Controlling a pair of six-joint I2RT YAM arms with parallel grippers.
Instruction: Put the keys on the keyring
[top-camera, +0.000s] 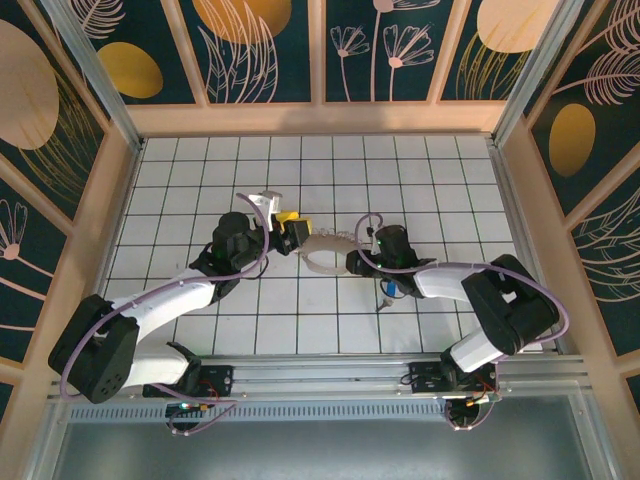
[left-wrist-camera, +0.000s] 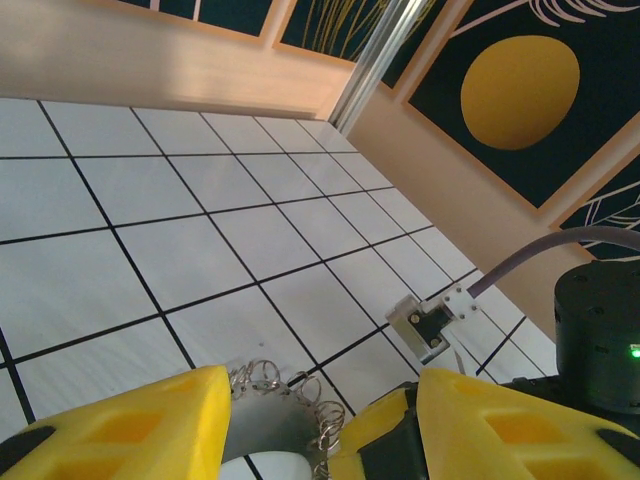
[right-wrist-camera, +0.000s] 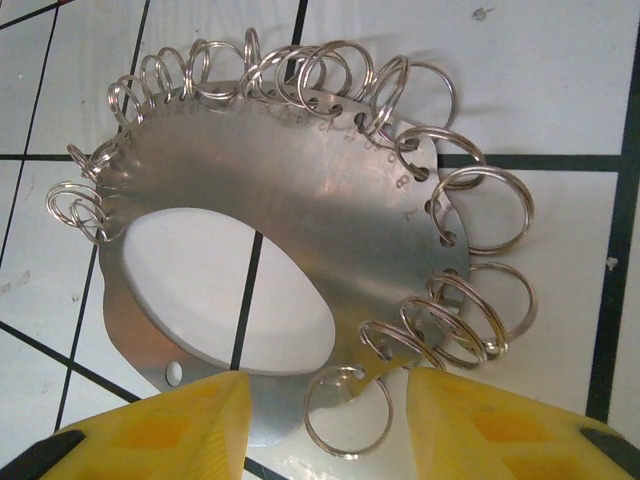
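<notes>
Findings: the keyring – a flat silvery plate with a large central opening, its outer edge strung with split rings – lies on the white tiled table between the two arms.

The left gripper stands at its far-left side with yellow fingers spread. In the left wrist view a cluster of the rings sits in the gap, and nothing is pinched.

The right gripper is likewise spread. It straddles the plate's near edge and one loose ring, with no visible contact.

The blue key lies on the table just beside the right wrist, apart from the keyring and unheld.

Assessment: the threading is not yet begun.

Risks:
- A jaw may close on a dangling split ring instead of the plate – the plate would then swing or slip.
- The thin plate lies flat and may skate across the tiles when pushed.
- The right forearm may sweep the key aside, as it sits close under the arm.
</notes>
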